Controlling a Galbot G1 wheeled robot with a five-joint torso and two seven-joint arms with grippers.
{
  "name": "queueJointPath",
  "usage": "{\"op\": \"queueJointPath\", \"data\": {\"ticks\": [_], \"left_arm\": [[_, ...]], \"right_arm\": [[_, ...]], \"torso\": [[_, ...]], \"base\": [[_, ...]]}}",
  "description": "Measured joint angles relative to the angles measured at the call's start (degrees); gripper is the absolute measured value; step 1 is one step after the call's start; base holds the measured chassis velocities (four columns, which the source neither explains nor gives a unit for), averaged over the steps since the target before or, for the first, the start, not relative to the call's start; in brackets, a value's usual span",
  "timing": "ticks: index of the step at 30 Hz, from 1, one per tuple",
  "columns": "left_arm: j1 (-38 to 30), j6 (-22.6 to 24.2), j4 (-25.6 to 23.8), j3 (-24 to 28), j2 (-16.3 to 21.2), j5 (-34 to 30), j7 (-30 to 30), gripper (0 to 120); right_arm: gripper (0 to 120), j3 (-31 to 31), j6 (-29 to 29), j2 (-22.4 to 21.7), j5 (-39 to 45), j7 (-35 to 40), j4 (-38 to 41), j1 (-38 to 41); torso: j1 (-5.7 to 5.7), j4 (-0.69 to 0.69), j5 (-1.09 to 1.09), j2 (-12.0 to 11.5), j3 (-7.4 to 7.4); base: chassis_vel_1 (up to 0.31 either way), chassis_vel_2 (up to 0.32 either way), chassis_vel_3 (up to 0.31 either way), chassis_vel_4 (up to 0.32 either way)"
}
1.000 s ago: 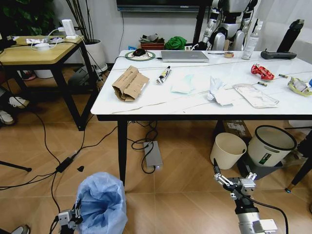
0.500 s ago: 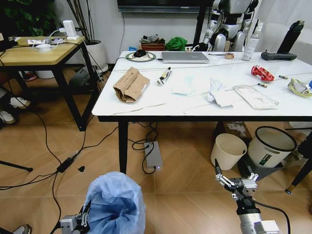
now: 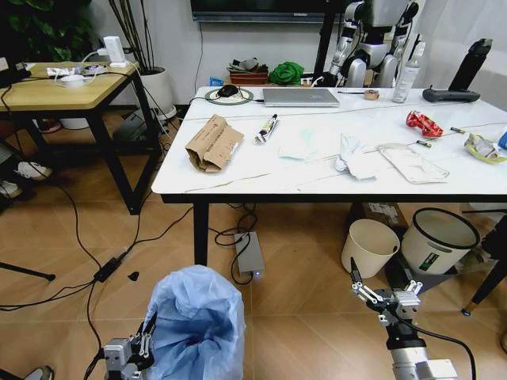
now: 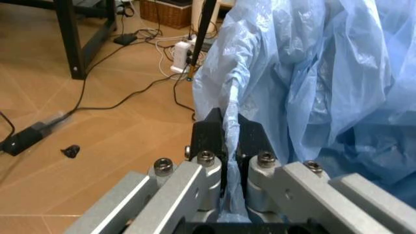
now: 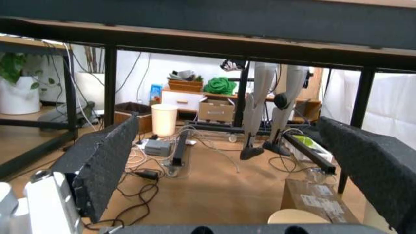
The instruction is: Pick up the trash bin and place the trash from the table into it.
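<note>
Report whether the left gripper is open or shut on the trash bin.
Shut: the left gripper pinches the trash bin by its blue bag rim between its fingers.

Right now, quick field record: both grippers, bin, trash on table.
left gripper: shut on the trash bin, pinching its light-blue bag rim, low in front of the table
trash bin: held, near the floor
right gripper: open, empty, low, below table height
table: marble-look top
trash: crumpled brown paper bag, white tissues, flat plastic pouch, red wrapper, all on the tabletop
</note>
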Motion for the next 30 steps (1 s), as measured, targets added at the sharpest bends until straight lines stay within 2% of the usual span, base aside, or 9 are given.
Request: {"op": "queueJointPath", "data": {"ticks": [15, 30], "left_arm": [[1.58, 0.86, -2.54, -0.15, 0.18, -0.38, -0.17, 0], [1.77, 1.22, -2.85, -0.02, 0.29, -0.60, -0.59, 0]], "right_arm": [[100, 0.14, 0.01, 0.00, 0.39, 0.05, -0.31, 0.27], [100, -0.28, -0.01, 0.00, 0.28, 0.05, -0.37, 0.25]], "torso": [[1.43, 0.00, 0.00, 3.85, 2.41], [2.58, 0.00, 0.00, 6.67, 4.08]], "base": [[0.000, 0.000, 0.000, 0.000], [0.000, 0.000, 0.000, 0.000]]}}
